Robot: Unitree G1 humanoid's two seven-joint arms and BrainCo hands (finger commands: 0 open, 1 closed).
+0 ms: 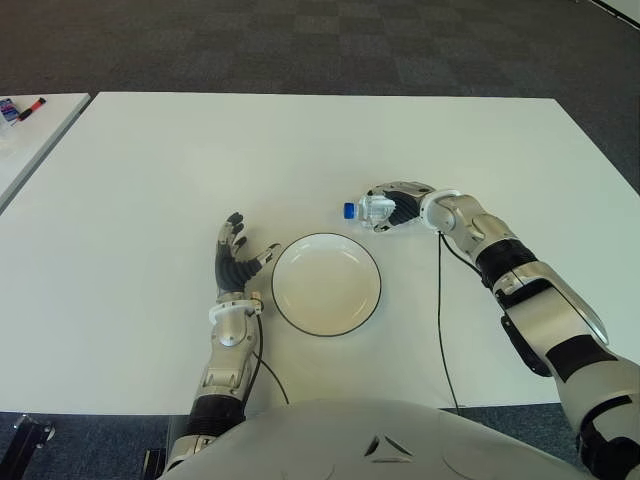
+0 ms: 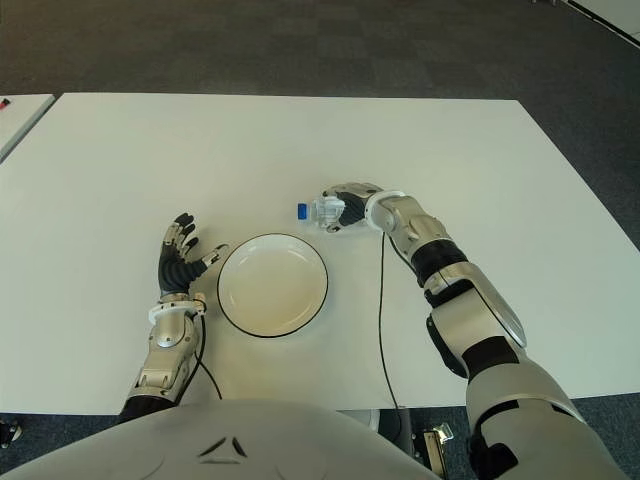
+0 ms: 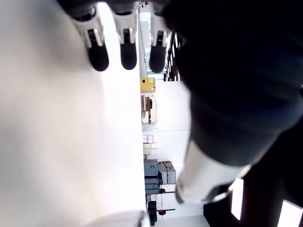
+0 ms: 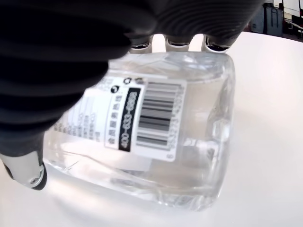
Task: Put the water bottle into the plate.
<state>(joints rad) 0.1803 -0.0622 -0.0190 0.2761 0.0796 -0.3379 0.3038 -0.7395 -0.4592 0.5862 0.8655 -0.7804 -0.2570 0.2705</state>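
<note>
Beyond the plate [image 1: 326,284], the right hand [image 1: 392,207] is open around the lying water bottle's body; clear plastic, likely slick and light. Left hand [image 1: 233,256] relaxed beside the plate.

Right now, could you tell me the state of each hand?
Left hand: open, holding nothing, left of the plate.
Right hand: open around the water bottle, not yet closed.

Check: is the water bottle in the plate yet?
No. The water bottle lies outside the empty plate, with the right hand open around it.
</note>
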